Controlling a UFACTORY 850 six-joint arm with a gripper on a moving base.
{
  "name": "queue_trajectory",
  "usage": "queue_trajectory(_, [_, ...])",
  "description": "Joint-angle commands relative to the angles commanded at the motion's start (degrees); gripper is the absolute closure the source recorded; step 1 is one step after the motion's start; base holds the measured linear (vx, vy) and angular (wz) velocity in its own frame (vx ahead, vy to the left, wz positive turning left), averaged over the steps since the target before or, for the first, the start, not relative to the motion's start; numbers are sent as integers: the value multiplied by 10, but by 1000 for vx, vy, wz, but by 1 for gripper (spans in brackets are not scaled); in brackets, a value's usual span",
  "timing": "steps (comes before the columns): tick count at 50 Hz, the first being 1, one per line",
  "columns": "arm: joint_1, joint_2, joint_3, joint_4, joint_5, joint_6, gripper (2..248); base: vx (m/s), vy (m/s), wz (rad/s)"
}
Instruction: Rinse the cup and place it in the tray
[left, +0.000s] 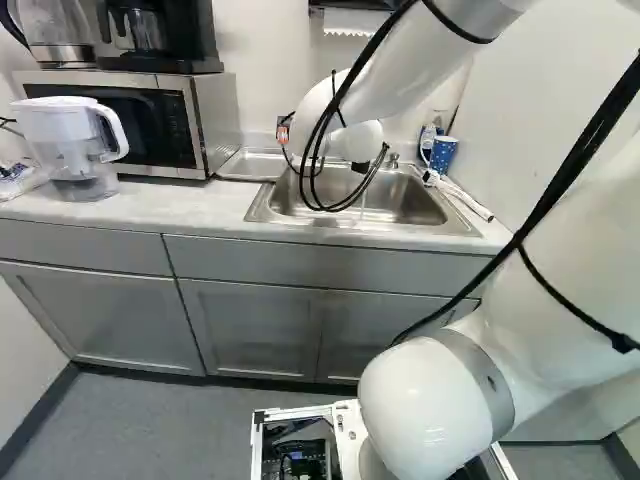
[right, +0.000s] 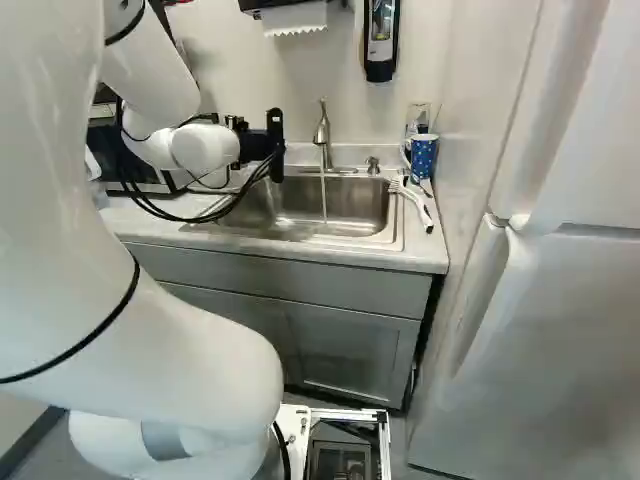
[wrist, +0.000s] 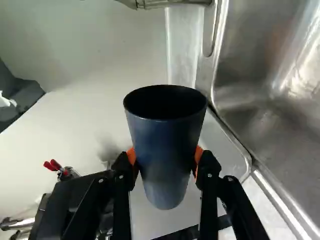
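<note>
Your gripper (right: 275, 146) has its jaws clamped on the dark cup (wrist: 166, 150). The steel sink (wrist: 250, 65) lies beside them.

A dark blue, smooth, tapered cup (wrist: 167, 155) is sitting between the gripper's (right: 276, 147) fingers, both orange pads (wrist: 198, 159) pressing its sides. Its wide, round mouth is standing open, the narrower base extending past the pads; its dark inside is hiding any contents. A shallow silver metal tray (left: 252, 166) is lying flat to the gripper's left.
</note>
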Motion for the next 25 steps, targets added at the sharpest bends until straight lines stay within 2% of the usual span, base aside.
queue_trajectory(25, [0,0,0,0,0,-152,126,0,0,0])
